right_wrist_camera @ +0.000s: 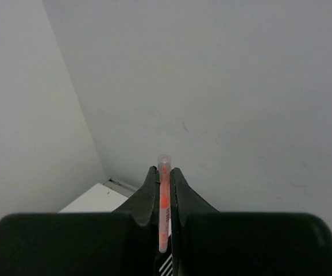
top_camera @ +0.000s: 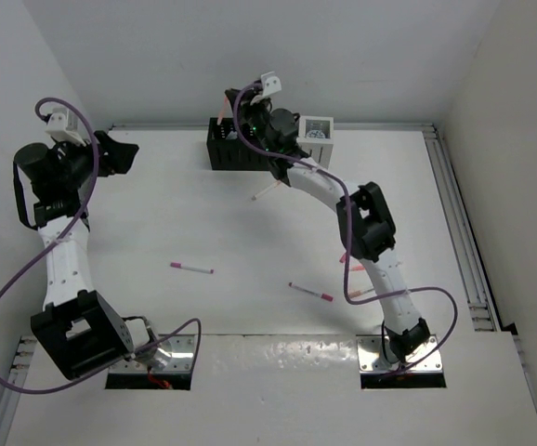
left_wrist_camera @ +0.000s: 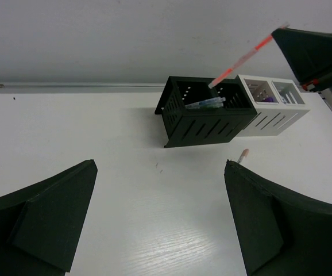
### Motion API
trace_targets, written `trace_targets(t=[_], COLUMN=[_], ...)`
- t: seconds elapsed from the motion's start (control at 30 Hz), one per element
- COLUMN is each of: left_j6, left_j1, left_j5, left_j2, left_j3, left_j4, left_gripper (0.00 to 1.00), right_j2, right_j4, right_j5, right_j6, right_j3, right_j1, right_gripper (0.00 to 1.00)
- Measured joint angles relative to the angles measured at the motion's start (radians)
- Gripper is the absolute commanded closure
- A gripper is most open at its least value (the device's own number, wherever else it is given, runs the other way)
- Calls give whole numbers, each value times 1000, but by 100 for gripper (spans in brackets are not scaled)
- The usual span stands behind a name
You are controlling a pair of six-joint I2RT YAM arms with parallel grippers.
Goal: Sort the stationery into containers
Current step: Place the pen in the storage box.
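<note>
My right gripper [right_wrist_camera: 163, 171] is shut on a thin orange pen [right_wrist_camera: 164, 198]. In the left wrist view that pen [left_wrist_camera: 243, 57] slants down from the right gripper [left_wrist_camera: 312, 52], with its lower tip at the top of the black organiser box [left_wrist_camera: 203, 118]. A grey-blue pen [left_wrist_camera: 206, 103] lies in that box. The white organiser box [left_wrist_camera: 272, 109] stands touching the black one on its right, with something purple [left_wrist_camera: 267, 99] inside. In the top view the right gripper [top_camera: 246, 125] is over the black box [top_camera: 224, 149]. My left gripper [left_wrist_camera: 160, 167] is open and empty above bare table.
Loose pens lie on the table: a pink one [top_camera: 191, 268] mid-left, a pink-red one [top_camera: 310, 292] in the middle, a pale one [top_camera: 265, 192] near the boxes, and others beside the right arm [top_camera: 354, 279]. Walls stand close on three sides.
</note>
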Motion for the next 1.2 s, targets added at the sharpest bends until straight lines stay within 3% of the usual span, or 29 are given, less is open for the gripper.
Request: trace_targets(t=[0.2, 0.33, 0.37, 0.47, 0.5, 0.6, 0.73, 0.9, 1.07, 1.2], left_j6=[22, 43, 53, 82, 95, 138, 245, 380, 459, 468], left_j1=[34, 47, 47, 47, 47, 42, 3, -166, -488, -780], left_j5=[26, 37, 43, 67, 77, 100, 95, 62, -6, -72], left_j2=[17, 38, 42, 59, 67, 88, 87, 75, 75, 94], left_j3=[0, 0, 1, 10, 18, 46, 74, 87, 90, 64], left_j4=[-2, -23, -33, -63, -77, -130, -209, -314, -379, -367], left_gripper=[0, 0, 0, 0, 0, 0, 4, 17, 31, 37], right_j2=[135, 166, 171, 175, 177, 177, 126, -95, -512, -879], right_j4=[50, 59, 60, 61, 62, 64, 44, -48, -215, -399], right_j5=[47, 73, 79, 87, 89, 96, 88, 55, 71, 82], right_j6=[-19, -34, -39, -40, -40, -19, 19, 43, 20, 29], right_j3=[150, 161, 157, 142, 138, 123, 18, -208, -421, -586], right_j1=[13, 13, 13, 12, 12, 11, 1, -46, -190, -429], right_gripper=[99, 96, 92, 57, 33, 15, 17, 22, 24, 26])
